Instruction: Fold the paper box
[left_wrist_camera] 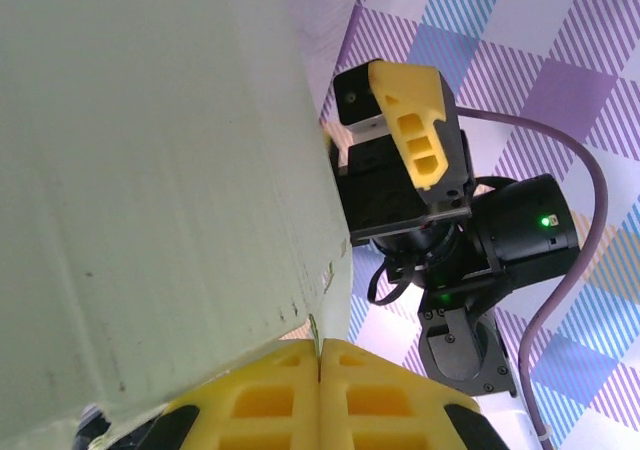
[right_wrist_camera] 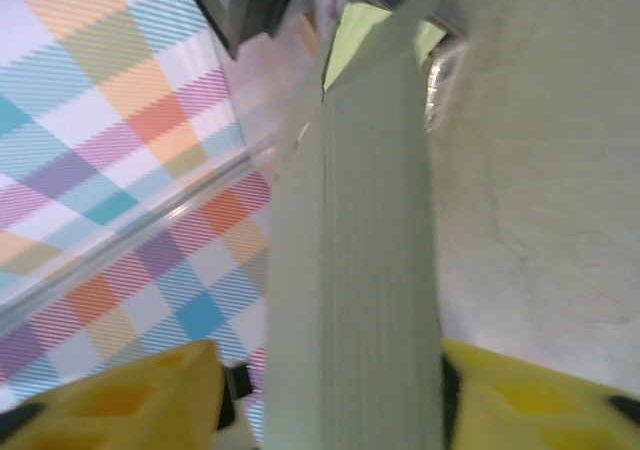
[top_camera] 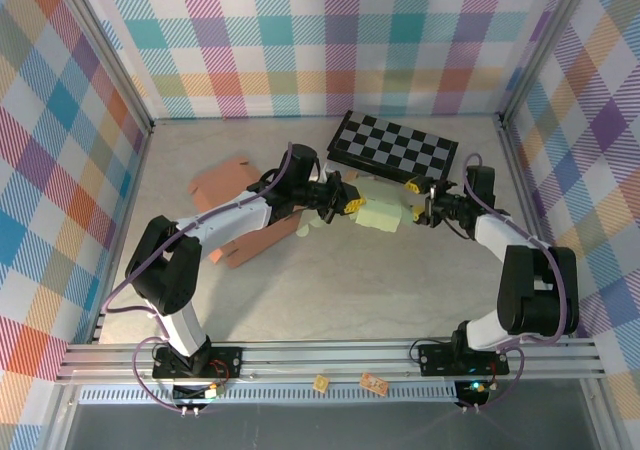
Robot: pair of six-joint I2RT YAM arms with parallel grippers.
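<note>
Pale green card is pinched at its edge in my left hand (left_wrist_camera: 318, 358), the two yellow fingers (left_wrist_camera: 250, 405) pressed together with no gap that I can see. From there the paper box (left_wrist_camera: 150, 170) spreads away as one broad panel. It looks stiff and faintly ribbed.

My right hand (right_wrist_camera: 325, 370) is at the other side of the same box. Its fingers are spread wide with a creased panel standing edge-on between them. The right finger lies against the card, and a gap shows on the left side, so I judge it is straddling the box and not clamping it.

From above, the box sits between my two hands in the middle of the desk (top_camera: 350, 290), just on the near side of a checkerboard (top_camera: 395, 148). Brown cardboard (top_camera: 225, 183) lies to the left, under and beside my left arm.

As for progress, I judge the fold is partly begun at most. One crease is standing up and small flaps show at its far end. From above, though, the box reads mostly as a loose, open sheet, with no closed walls or tucked flaps. Raising the sides and locking them looks like what remains.
</note>
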